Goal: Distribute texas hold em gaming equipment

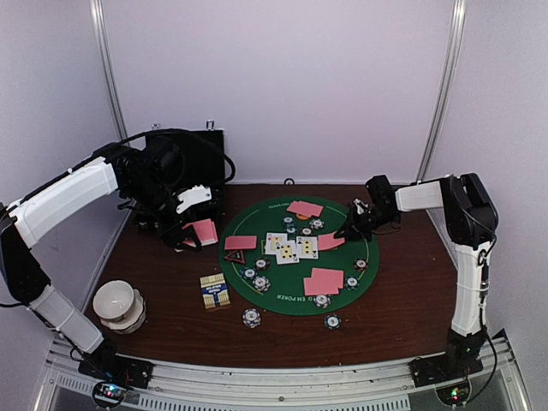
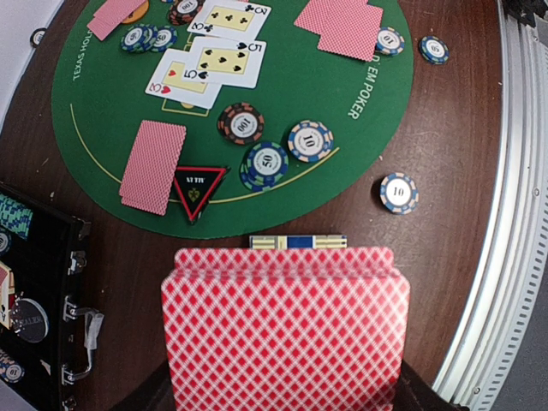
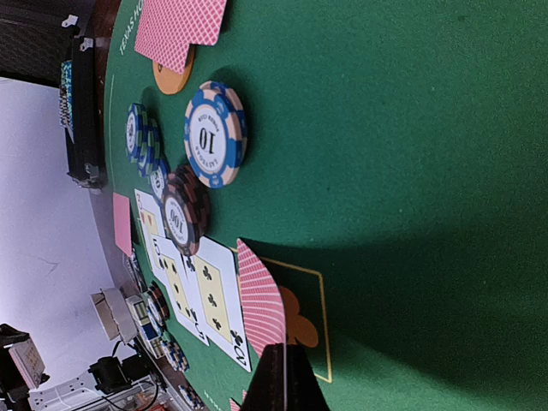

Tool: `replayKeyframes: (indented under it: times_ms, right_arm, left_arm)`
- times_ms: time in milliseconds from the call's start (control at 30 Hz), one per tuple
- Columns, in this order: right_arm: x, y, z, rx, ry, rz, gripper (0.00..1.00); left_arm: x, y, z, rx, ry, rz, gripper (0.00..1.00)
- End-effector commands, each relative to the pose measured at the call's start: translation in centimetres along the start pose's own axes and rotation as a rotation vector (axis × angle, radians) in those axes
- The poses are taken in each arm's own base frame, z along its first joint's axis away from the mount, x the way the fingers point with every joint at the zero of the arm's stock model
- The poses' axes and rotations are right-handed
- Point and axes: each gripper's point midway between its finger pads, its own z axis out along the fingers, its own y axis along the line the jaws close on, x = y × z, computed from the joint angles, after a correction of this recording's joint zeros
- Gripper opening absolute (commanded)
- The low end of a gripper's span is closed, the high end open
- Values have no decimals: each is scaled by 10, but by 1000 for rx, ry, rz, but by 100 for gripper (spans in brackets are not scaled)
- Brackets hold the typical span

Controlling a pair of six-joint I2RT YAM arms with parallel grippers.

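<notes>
Green round mat (image 1: 253, 224): it is laid at the middle of the brown table (image 1: 402, 308), and most of the game pieces are set out on it.

Left gripper (image 1: 195, 231): it is clamped on a stack of pink-backed cards (image 2: 282, 325). The stack is held face down above bare table just off the mat's left edge, near the black case (image 1: 193, 158).

Right gripper (image 3: 285, 377): its fingers are pressed together on a single pink-backed card (image 3: 257, 295). The card is held tilted low over the mat's right half, just beside the face-up cards (image 1: 289, 247). Whether its edge touches the felt cannot be told.

Face-up cards: they are overlapped in a short row at the mat's centre.

Face-down cards: three small groups are placed on the mat, at the far side (image 1: 305, 208), the left side (image 1: 241, 242) and the near side (image 1: 323, 280).

Red triangle marker (image 2: 199, 186): it lies flat on the mat just beside the left group.

Orange disc (image 3: 171, 77): it is partly covered by the far group.

Stripe-edged poker chips (image 2: 310, 141): they are scattered on the mat singly and in low piles.

Outlying chips (image 1: 251, 318): two are seen on bare table just past the mat's near rim.

Patterned card box (image 1: 215, 291): it rests on the table beside the mat's near-left edge.

White bowl (image 1: 117, 304): it stands at the table's near-left corner.
</notes>
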Motion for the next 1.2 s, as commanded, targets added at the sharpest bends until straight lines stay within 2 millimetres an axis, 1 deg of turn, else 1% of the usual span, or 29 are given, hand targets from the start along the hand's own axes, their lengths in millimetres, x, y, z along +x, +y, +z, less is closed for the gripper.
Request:
replayKeyframes:
  times_ms: [0,200,267,333,433,467,567,633,667,700,733,800,900,967,1033,1100,1167]
  right_arm:
    - [-13,3,-3,41,-34,-55,4]
    - [-15,-6,0,81,-17,-60,22]
    - [-15,-10,1,103,-18,-57,31]
    - [-17,-13,-3,142,-25,-71,38]
    - [-23,-14,-19,225,-61,-102,46]
    - [-25,-13,-25,250,-79,-115,47]
    - [-30,-3,-48,315,-136,-158,54]
    - [-31,8,-60,340,-174,-189,58]
    - [-31,19,-68,337,-195,-208,60]
    - [-29,30,-71,326,-207,-224,61]
    - [-26,42,-73,306,-215,-236,62]
    - [-15,74,-73,239,-224,-270,65]
    - [19,139,-58,88,-202,-344,70]
    - [45,183,-47,-28,-180,-388,73]
    - [71,223,-35,-149,-149,-413,78]
    - [94,258,-24,-276,-114,-429,79]
    - [116,282,-13,-363,-66,-424,81]
  left_arm:
    - [-3,1,-4,-5,-21,10,0]
    - [-5,2,-5,-6,-25,10,0]
    - [-5,1,-6,-6,-27,11,0]
    - [-5,1,-6,-5,-25,10,0]
    - [-5,1,-6,-5,-27,10,0]
    - [-5,1,-6,-5,-27,10,0]
    - [-7,2,-7,-3,-30,11,0]
    - [-7,2,-6,0,-30,10,0]
    - [-7,2,-6,0,-30,10,0]
    - [-7,2,-6,-1,-30,11,0]
    - [-7,2,-5,-1,-28,9,0]
    - [-7,3,-5,-6,-26,10,0]
    - [-8,4,-4,-3,-28,5,0]
    - [-8,4,-1,6,-29,1,0]
    - [-8,4,1,12,-27,-6,0]
    - [-10,4,1,14,-33,-10,0]
    - [-12,4,0,13,-43,-13,0]
